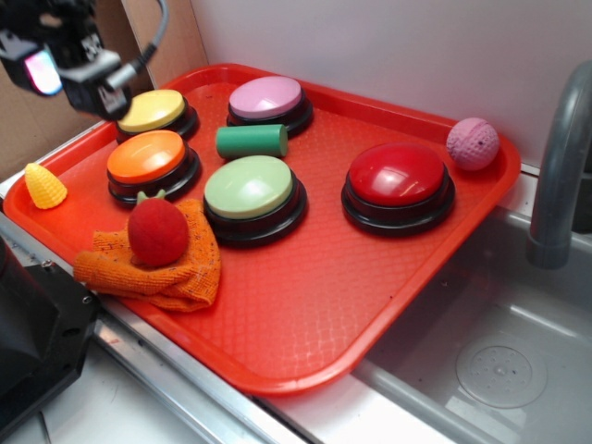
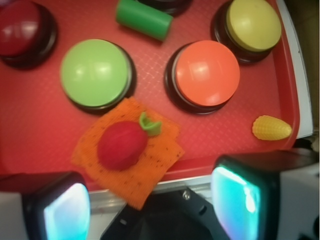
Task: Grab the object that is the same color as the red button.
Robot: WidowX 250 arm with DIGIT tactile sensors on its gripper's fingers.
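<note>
Tray, red and textured, sat across the white tabletop beside a sink, and it carried everything else. Biggest on it was the red button, a glossy dome on a black base, toward the right side in the exterior view. Four smaller buttons stood left of it: green nearest, pink behind, orange and yellow further left. A green cylinder lay on its side between the pink and green buttons. An orange cloth was bunched at the tray's front left edge, just in front of the orange and green buttons. The strawberry rested on that cloth, matte red with its green leaf tips pointing toward the buttons. A pink ball sat in the far right corner, well apart from the strawberry. A yellow corn toy stood at the left edge.

The hand hung above the tray's front left side with its two fingers spread wide and nothing between them; in the wrist view the strawberry lay just ahead of the gap, untouched
</note>
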